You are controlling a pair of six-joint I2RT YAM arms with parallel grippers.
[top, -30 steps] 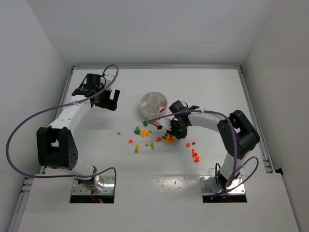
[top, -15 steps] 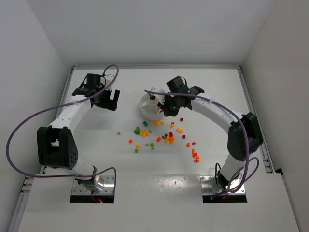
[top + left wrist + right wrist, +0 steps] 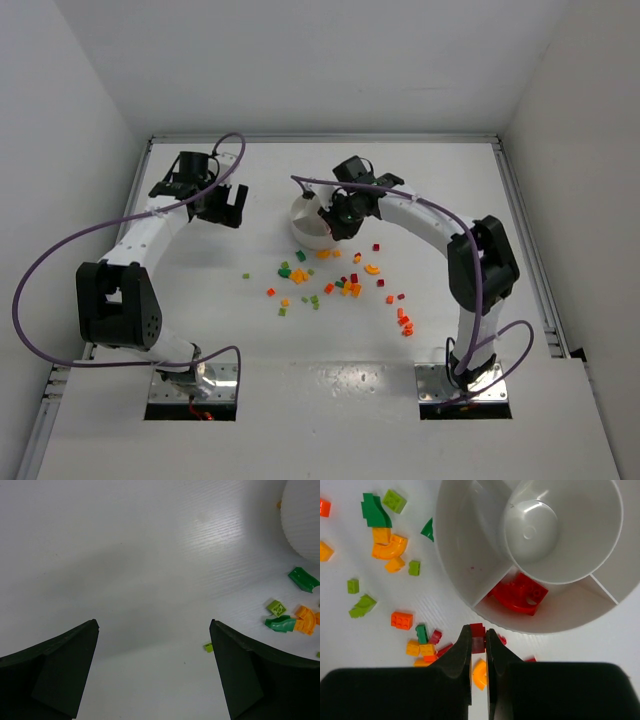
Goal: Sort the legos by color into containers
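The right gripper (image 3: 479,641) is clamped on one small red lego (image 3: 478,630), just outside the near rim of the single round white dish (image 3: 451,575), beside the wedge holding a few red bricks (image 3: 517,594). About thirty loose legos (image 3: 390,546) in red, orange and green lie scattered nearby. The left gripper (image 3: 154,625) hangs with its jaws wide apart over the table (image 3: 125,555), left of the dish.

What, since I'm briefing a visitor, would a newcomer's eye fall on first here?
The right tool pinching a red brick by the rim of the dish, beside the wedge already holding red bricks. Next, the loose red, orange and green bricks strewn on the table before the dish; the left tool hangs open away to the left.
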